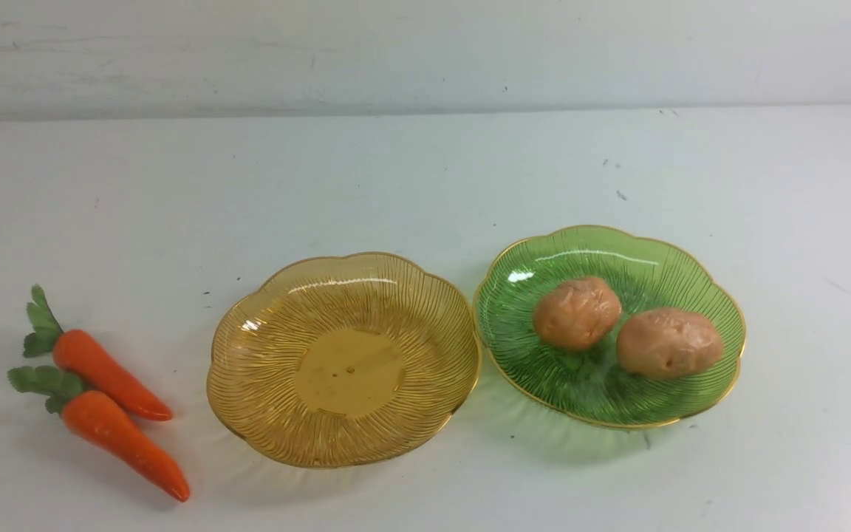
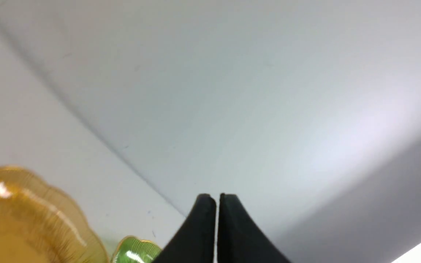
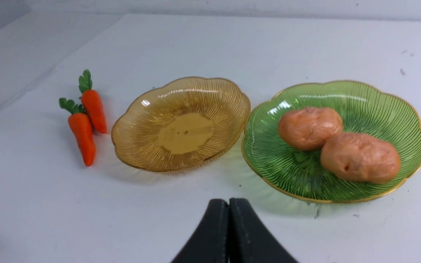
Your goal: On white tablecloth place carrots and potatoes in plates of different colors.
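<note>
**Potatoes plated, carrots lying on the cloth**

Two lumpy tan-pink toy potatoes are sitting side by side in the transparent ribbed green plate, right of centre on the white tablecloth. The matching amber plate is resting just beside it. Two bright-orange toy carrots are lying near the cloth's left edge. The black left gripper and right gripper are each hanging with jaws pressed together, gripping nothing.

No words, numbers or signs can be read in any view. The yellow plate and the green plate show only thin lines and a gold edge. The carrots and the potatoes are plain. The small dark dots on the white tablecloth are just specks, not letters.
</note>
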### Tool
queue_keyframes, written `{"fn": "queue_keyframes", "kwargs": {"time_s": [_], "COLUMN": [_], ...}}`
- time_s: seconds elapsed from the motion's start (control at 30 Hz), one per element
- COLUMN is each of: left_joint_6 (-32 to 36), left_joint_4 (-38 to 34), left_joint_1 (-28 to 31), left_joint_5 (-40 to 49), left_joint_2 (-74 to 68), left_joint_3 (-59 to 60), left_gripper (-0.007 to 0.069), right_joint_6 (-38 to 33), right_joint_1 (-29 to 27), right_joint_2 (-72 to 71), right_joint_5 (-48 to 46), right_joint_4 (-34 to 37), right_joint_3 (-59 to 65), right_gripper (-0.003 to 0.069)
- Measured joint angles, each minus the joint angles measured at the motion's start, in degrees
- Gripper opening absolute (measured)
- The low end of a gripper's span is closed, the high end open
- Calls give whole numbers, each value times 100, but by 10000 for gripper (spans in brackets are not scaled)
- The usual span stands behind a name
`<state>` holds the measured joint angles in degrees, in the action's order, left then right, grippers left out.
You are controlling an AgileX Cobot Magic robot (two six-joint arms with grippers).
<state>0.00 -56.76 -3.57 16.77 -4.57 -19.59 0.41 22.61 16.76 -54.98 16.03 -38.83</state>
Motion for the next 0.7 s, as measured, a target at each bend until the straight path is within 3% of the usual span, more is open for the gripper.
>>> {"fn": "queue_keyframes", "kwargs": {"time_s": [0.13, 0.23, 0.37, 0.53, 0.7], "left_joint_6": [127, 0, -523, -2241, -3296], "left_joint_4": [686, 1791, 3469, 5747, 6226], "left_joint_1": [-1, -1, -1, -1, -1], "left_joint_5": [1283, 2861, 4128, 4504, 4293], "left_joint_2": [-1009, -2217, -3504, -5149, -6106], "left_joint_3": [-971, -1653, -2102, -2365, -2389], "left_gripper": [-3, -3, -3, -3, 40], "right_joint_6": [8, 8, -41, -184, -212], "right_joint_1": [0, 0, 0, 0, 0], "right_joint_2": [207, 350, 516, 557, 559], "right_joint_5": [-104, -212, -431, -490, -490], "right_joint_4": [30, 30, 24, -53, -84], "right_joint_3": [0, 0, 5, 17, 17], "right_gripper": [-15, -15, -15, -15, -15]}}
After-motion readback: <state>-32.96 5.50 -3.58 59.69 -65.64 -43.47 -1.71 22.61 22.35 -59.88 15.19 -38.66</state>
